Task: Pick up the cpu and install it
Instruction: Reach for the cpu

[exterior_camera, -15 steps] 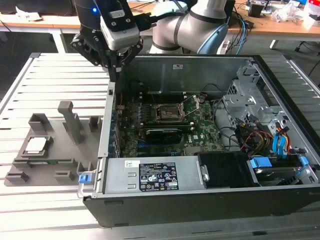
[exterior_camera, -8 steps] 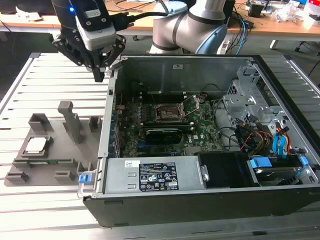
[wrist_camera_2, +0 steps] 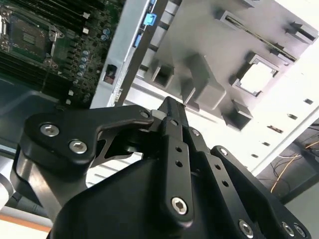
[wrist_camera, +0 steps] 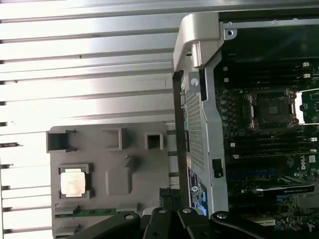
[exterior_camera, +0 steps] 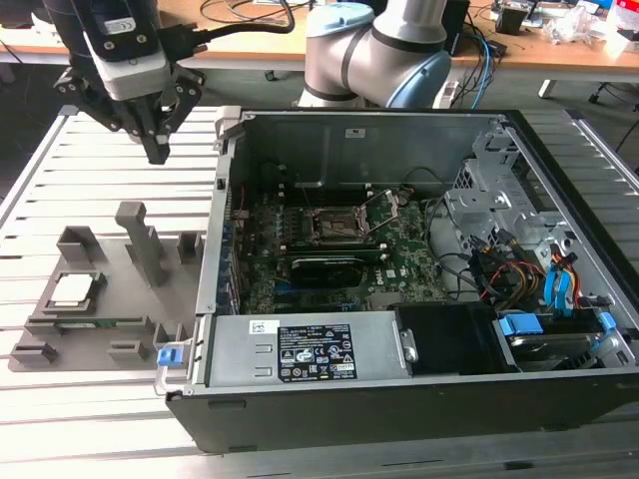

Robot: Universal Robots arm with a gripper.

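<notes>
Currently claw [exterior_camera: 158, 150] hangs above slatted worktop [exterior_camera: 60, 180], fingers together, gripping nothing; cpu [exterior_camera: 75, 289] lies in grey holder tray [exterior_camera: 125, 299], at claw's 7 o'clock in exterior view

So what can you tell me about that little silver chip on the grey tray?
The chip is a small flat square with a pale silvery metal top and a thin darker edge. It lies flat in a square recess of the grey tray, beside the open computer case. Nothing touches its top.
</notes>
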